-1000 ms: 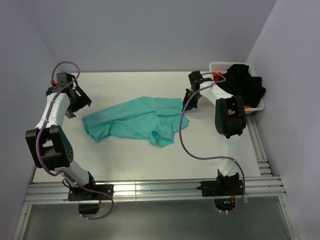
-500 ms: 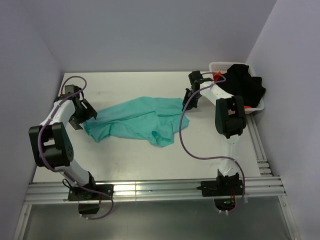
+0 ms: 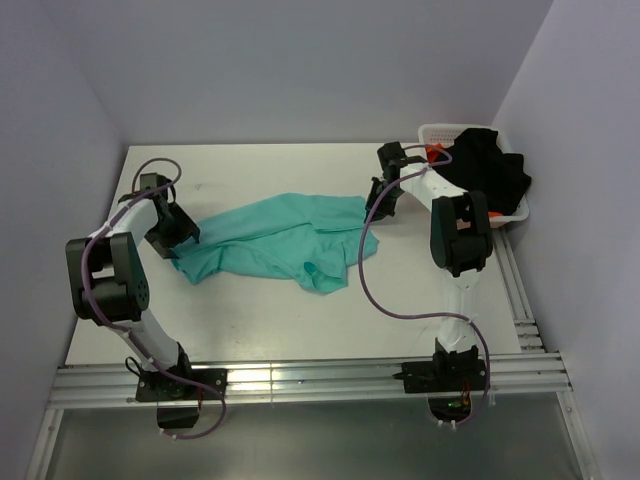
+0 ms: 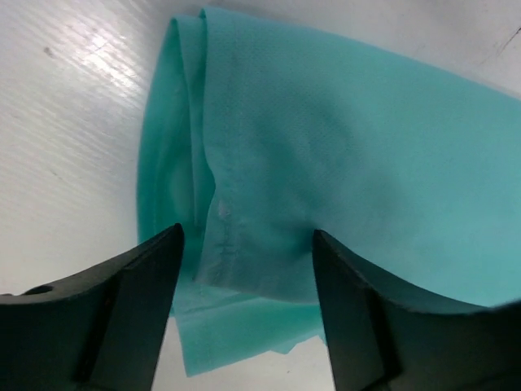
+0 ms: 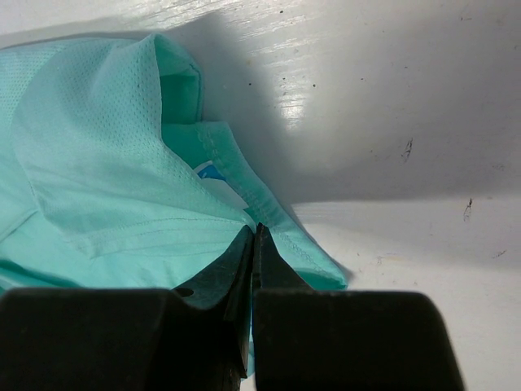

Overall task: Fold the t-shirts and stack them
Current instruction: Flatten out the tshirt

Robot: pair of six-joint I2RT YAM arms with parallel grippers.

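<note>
Teal t-shirt is seen crumpled mid-way across the table, black garment in the basket far right. Flattening step is judged in hand: shirt's right edge is pinched by the right gripper, left hem is straddled by the left gripper, fingers spread. Next, hem must be clamped, then cloth pulled taut.

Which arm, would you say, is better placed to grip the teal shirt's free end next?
Left: the left hand, open, straddles that end of the teal shirt; the right hand is clamped opposite.
</note>
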